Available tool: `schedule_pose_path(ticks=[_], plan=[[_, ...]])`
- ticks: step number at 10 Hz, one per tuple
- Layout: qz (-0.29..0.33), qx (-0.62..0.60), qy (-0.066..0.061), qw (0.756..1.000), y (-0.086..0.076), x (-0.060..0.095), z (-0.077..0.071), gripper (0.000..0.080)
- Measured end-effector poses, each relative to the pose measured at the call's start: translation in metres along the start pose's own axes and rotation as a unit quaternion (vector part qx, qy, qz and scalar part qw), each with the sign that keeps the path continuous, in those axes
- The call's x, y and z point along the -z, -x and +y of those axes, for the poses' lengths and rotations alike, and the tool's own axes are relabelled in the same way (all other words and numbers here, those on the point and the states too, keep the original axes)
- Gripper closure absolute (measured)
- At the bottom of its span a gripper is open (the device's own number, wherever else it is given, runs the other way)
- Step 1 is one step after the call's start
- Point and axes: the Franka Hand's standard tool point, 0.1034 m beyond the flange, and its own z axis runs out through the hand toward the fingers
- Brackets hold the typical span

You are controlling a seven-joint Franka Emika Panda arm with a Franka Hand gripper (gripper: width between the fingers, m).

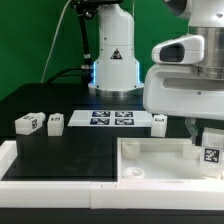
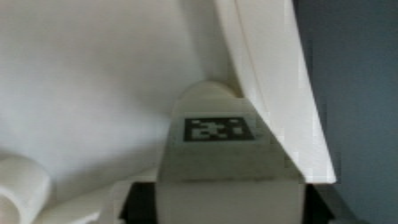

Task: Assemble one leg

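My gripper (image 1: 207, 133) is shut on a leg (image 1: 210, 153), a white oblong block with a black-and-white tag, and holds it upright over the near right corner of the large white tabletop (image 1: 150, 165). In the wrist view the held leg (image 2: 222, 140) stands between my dark fingers (image 2: 143, 200), its rounded end close to the tabletop's raised rim (image 2: 276, 90). Whether the leg touches the tabletop, I cannot tell. Three more legs lie on the black table: two at the exterior view's left (image 1: 27, 123) (image 1: 56, 122) and one beside the marker board (image 1: 159, 122).
The marker board (image 1: 110, 119) lies flat at the back middle of the table. The robot's base (image 1: 113, 65) stands behind it. A white frame edge (image 1: 40, 185) runs along the table's front and left.
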Motion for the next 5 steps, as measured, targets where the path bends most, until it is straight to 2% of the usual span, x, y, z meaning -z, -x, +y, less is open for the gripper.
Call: schedule_pose_path(ticks=[2, 4, 5], plan=[[0.010, -0.143, 0.008, 0.990, 0.0013, -0.0001, -0.0011, 0.0509], [0.013, -0.238, 0.008, 0.971, 0.0010, 0.0000, -0.0010, 0.0509], [0.014, -0.252, 0.008, 0.968, 0.0008, 0.0000, -0.0007, 0.0456]])
